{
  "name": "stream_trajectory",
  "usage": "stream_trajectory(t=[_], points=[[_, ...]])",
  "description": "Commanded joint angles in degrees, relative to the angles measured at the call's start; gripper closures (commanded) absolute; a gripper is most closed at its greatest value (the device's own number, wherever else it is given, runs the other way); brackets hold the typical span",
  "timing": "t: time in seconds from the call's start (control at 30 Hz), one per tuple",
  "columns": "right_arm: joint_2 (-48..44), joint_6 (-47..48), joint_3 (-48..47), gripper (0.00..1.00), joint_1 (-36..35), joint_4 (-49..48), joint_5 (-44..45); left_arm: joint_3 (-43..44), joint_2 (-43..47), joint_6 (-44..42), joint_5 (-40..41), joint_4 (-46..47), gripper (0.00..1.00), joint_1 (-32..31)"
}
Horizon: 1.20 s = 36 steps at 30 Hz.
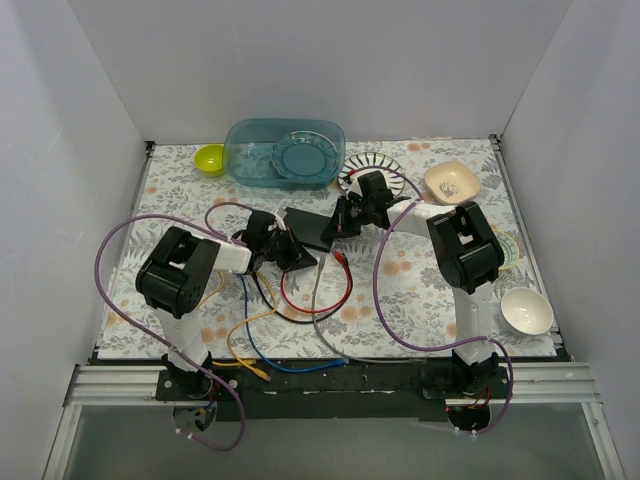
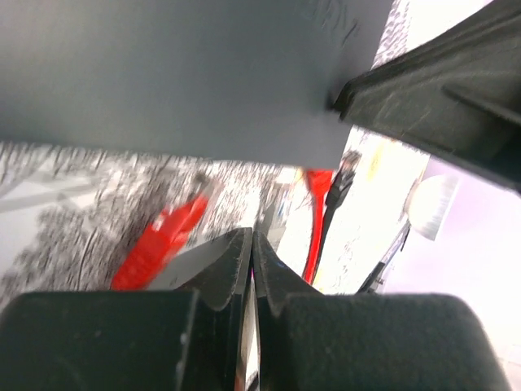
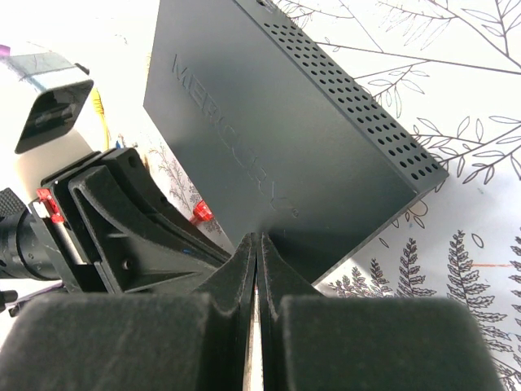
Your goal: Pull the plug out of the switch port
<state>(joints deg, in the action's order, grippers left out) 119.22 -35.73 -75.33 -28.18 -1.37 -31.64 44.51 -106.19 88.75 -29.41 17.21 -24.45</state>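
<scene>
Nearest us, by the arm bases at the table (image 1: pixel 430 290) edge, loose cables lie in loops. The red cable (image 1: pixel 310 312) curls up towards a red plug (image 2: pixel 159 244), which the left wrist view shows blurred on the floral cover, apart from the switch (image 1: pixel 312 228). We judge it may be the plug in question, already out. No view shows the sockets, though, so we cannot be sure.

Next comes the left gripper (image 1: pixel 283 250), pressed together with nothing plainly between its fingers, close in at the switch's near-left side. The switch sits mid-table between the two arms. In the left wrist view a broad face of it looms over the fingers, so it seems tipped up there, which the overhead view barely hints at.

Just beyond, the right gripper (image 1: pixel 345 215) is also pressed together, its tips at the box's edge. We take this as bracing against a pull, though contact is unclear. Only its wrist view shows the lettering and vent holes.

Farthest back stand a teal tub (image 1: pixel 245 150), a striped plate (image 1: pixel 385 165) and a cream bowl (image 1: pixel 452 182).
</scene>
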Motion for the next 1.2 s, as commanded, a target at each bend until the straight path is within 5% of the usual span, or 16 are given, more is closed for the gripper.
stream_trajectory(t=[0.0, 0.17, 0.27, 0.33, 0.53, 0.67, 0.9, 1.03, 1.17], points=[[2.2, 3.1, 0.7, 0.96, 0.4, 6.8, 4.4, -4.4, 4.9, -2.4, 4.0, -9.1, 1.0, 0.1], [2.0, 2.6, 0.3, 0.96, 0.6, 6.4, 4.0, -10.8, 19.2, 1.5, 9.8, -11.9, 1.0, 3.2], [1.7, 2.2, -0.8, 0.96, 0.6, 6.5, 3.8, -11.6, 29.9, 3.8, 15.4, -16.0, 0.87, 5.4], [1.4, 2.3, -1.4, 0.96, 0.6, 7.6, 4.1, -6.4, 29.6, 3.0, 18.7, -25.4, 0.77, 6.1], [-3.6, 3.3, -0.7, 0.95, 0.7, 9.7, 8.5, -4.1, 29.2, 5.5, 23.1, -27.5, 0.52, 6.4], [-11.4, 3.6, 5.8, 0.94, 0.7, 12.2, 13.5, 0.6, 23.5, 4.9, 28.6, -35.4, 0.52, 6.4], [-26.7, 6.2, 20.9, 0.96, 0.6, 16.5, 18.4, 0.3, 33.9, 8.4, 44.7, -48.3, 0.52, 8.7], [-33.0, 8.3, 26.9, 0.98, 0.6, 19.0, 20.7, 2.2, 36.3, 6.6, 41.6, -52.2, 0.55, 11.7], [-38.1, 8.3, 32.0, 0.98, 0.6, 18.1, 20.6, -0.6, 40.9, 7.8, 24.3, -40.0, 0.61, 8.2]])
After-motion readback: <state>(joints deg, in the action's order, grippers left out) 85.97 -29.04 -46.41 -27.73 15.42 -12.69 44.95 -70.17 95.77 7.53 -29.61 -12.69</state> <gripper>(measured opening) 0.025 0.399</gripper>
